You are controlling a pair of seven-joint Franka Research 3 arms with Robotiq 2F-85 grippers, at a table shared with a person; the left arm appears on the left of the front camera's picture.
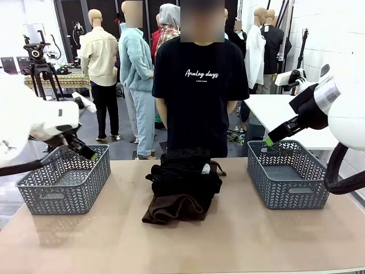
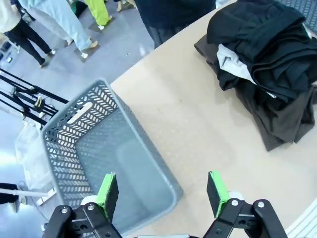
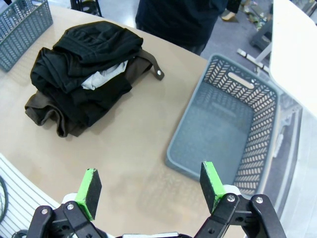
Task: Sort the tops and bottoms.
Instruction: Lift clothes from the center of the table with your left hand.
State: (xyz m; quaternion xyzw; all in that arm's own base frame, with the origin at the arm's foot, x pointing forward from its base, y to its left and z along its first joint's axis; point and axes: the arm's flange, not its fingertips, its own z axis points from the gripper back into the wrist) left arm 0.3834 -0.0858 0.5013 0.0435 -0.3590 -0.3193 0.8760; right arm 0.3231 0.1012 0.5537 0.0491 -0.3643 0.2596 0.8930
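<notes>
A big tan worktop [image 1: 256,240] runs across the room. A person in a black T-shirt [image 1: 197,97] with white writing stands at its far side, right behind the middle.

Two grey plastic baskets sit on the worktop. The left basket [image 1: 85,174] is on one side and the right basket [image 1: 288,194] is on the other, well apart.

Between them, in the middle of the worktop, lies a pile of clothes [image 1: 182,185]. The dark brown piece [image 1: 171,208] is at the bottom and sticks out toward the robot. Black clothes [image 1: 185,171] are bunched on top of it. A pale grey-blue piece [image 3: 101,79] peeks out from between the black ones.

The left claw [image 2: 162,191] hangs over the edge of the left basket. Its green pads are spread wide and hold nothing. The right claw [image 3: 151,183] hangs in the air by the right basket. It is spread wide too, with nothing in it.
</notes>
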